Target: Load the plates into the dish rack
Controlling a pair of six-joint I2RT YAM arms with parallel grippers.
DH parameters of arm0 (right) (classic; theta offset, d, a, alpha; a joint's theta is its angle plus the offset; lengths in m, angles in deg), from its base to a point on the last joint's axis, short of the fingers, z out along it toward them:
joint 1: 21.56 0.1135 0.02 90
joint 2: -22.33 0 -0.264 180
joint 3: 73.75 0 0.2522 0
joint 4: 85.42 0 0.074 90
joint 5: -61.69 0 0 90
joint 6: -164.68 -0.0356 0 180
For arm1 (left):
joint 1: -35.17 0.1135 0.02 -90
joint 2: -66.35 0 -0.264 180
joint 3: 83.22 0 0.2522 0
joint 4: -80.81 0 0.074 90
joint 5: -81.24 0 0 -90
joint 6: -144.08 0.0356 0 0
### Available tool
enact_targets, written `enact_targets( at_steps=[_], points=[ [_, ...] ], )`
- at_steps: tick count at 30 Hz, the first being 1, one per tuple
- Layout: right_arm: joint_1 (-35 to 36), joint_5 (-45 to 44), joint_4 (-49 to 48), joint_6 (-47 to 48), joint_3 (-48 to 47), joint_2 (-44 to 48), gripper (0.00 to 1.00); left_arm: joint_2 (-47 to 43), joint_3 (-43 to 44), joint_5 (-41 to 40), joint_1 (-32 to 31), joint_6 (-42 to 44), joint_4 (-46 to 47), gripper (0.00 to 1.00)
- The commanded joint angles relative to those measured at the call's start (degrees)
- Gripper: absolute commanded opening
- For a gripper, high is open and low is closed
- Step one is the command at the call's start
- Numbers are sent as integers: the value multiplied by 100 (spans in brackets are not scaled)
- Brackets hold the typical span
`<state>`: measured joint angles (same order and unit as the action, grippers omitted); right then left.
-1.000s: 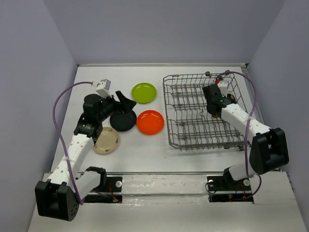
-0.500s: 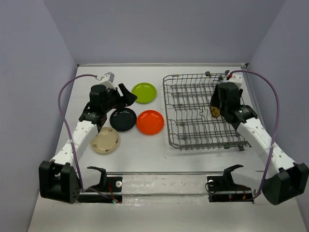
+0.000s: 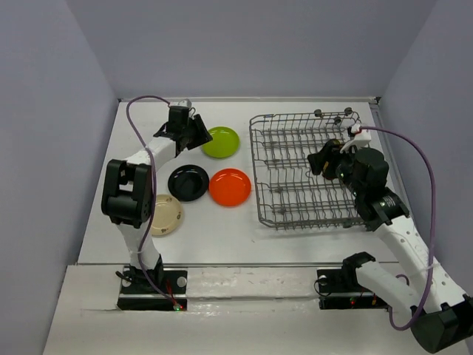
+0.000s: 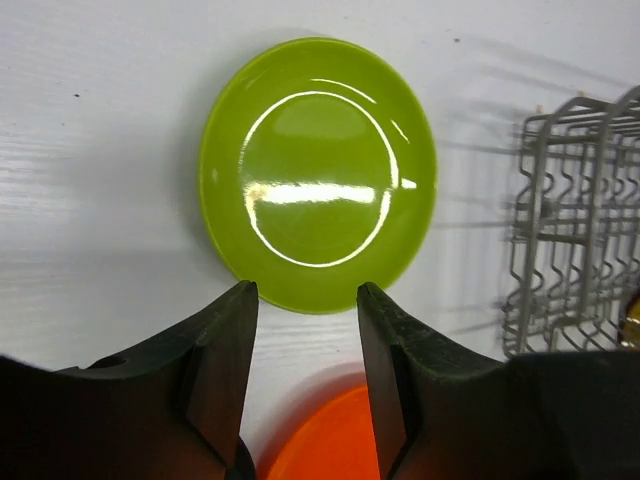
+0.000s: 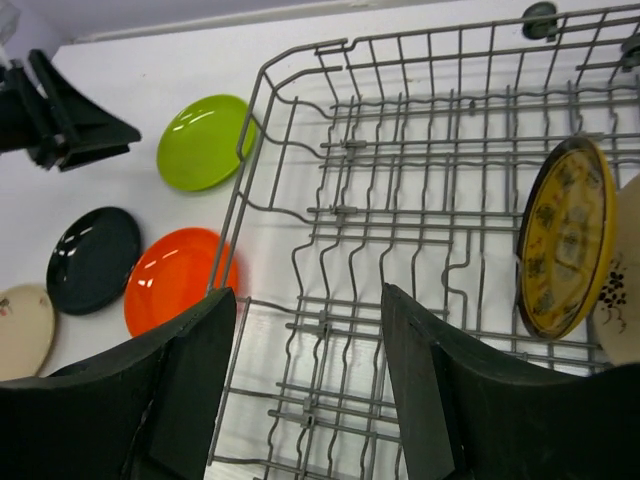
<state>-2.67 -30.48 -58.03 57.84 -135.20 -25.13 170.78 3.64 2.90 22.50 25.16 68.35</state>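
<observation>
The lime green plate (image 4: 318, 175) lies flat on the table, and my left gripper (image 4: 305, 290) hovers open at its near edge, one finger on each side, holding nothing. The orange plate (image 3: 230, 187), the black plate (image 3: 188, 182) and the beige plate (image 3: 164, 214) lie flat to the left of the dish rack (image 3: 310, 170). The dark brown, gold-patterned plate (image 5: 562, 238) stands on edge between tines at the rack's right side. My right gripper (image 5: 307, 295) hangs open and empty above the rack's middle.
A pale patterned round edge (image 5: 625, 285) shows beside the brown plate at the right wrist view's right border. The rack's ball-tipped posts (image 3: 318, 112) stick up at its far side. Grey walls enclose the table on three sides.
My left gripper swung from over the black plate to the lime green plate, its jaws narrowing. My right gripper drew back from the rack's right side, leaving the brown plate standing there.
</observation>
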Motion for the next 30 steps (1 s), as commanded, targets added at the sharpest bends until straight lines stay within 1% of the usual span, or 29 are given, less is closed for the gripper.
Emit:
enact_targets(
  at_steps=[1, 8, 14, 16, 17, 18, 20, 21, 24, 26, 29, 30],
  points=[
    [53, 674, -422, -135, 154, 219, 65, 376, 600, -550, 10, 282, -332, 55],
    [53, 903, -589, -197, 233, 132, 65, 1053, 846, -735, 19, 335, -385, 54],
    [53, 964, -607, -223, 233, 9, 65, 1502, 1048, -779, 19, 362, -359, 50],
    [53, 991, -616, -241, 224, -35, 65, 1616, 1048, -736, 27, 327, -253, 44],
    [53, 1052, -624, -267, 215, -52, 65, 1643, 1022, -735, 36, 309, -175, 35],
    [53, 1070, -624, -267, 198, -70, 65, 1652, 987, -735, 45, 283, -104, 28],
    [53, 1175, -624, -293, 180, -149, 67, 1564, 716, -727, 54, 151, 220, 17],
    [53, 1236, -616, -302, 145, -175, 68, 1468, 627, -744, 80, 116, 456, 6],
    [105, 1570, -589, -267, 49, -333, 70, 1274, 311, -753, 185, -25, 775, 6],
    [106, 1755, -589, -250, -22, -492, 73, 950, 65, -709, 326, -96, 933, 6],
    [229, 2343, -642, -232, -215, -755, 78, 353, -94, -630, 440, -201, 1074, 6],
    [316, 2553, -668, -249, -294, -973, 79, 194, -155, -578, 440, -184, 1083, 6]
  ],
)
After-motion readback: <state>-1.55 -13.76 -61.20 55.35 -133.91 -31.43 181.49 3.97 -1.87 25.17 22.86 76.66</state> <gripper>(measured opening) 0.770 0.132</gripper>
